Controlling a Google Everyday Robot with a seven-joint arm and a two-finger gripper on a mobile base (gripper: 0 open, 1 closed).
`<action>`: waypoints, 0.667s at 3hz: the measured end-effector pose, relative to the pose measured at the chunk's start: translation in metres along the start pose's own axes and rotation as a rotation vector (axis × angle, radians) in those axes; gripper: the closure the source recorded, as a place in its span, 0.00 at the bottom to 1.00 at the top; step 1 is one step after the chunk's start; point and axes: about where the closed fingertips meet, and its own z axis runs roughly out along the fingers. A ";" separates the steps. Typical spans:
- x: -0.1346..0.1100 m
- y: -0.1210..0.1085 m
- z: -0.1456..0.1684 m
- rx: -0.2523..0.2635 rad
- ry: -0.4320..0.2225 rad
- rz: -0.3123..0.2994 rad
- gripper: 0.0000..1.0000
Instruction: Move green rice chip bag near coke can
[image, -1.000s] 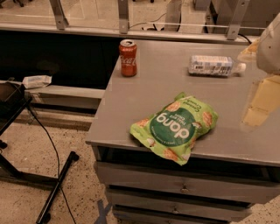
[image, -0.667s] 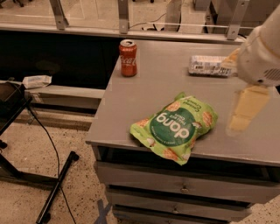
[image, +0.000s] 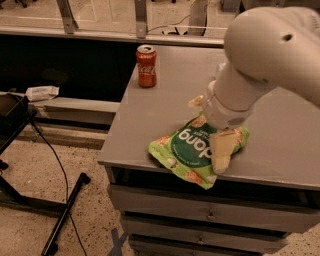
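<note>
The green rice chip bag (image: 192, 150) lies flat near the front edge of the grey table (image: 145, 115), one corner hanging over the edge. The coke can (image: 146, 65) stands upright at the table's far left corner, well apart from the bag. My gripper (image: 208, 126) has come down over the bag's right half. One tan finger (image: 220, 151) is in front of the bag and the other fingertip (image: 195, 102) shows behind it, so the fingers are apart around the bag. My big white arm (image: 265, 55) hides the table's back right.
Drawers (image: 205, 216) sit under the table top. A black stand with cables (image: 60, 220) is on the speckled floor to the left. A small white object (image: 42, 92) lies on a low ledge at left. A railing runs behind the table.
My arm has swung in from the right and down over the bag. It now hides the clear bottle at the back right. The bag and can have not moved.
</note>
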 end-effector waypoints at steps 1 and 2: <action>-0.003 -0.001 0.002 0.005 -0.003 -0.022 0.17; -0.004 -0.001 0.003 0.004 -0.003 -0.025 0.41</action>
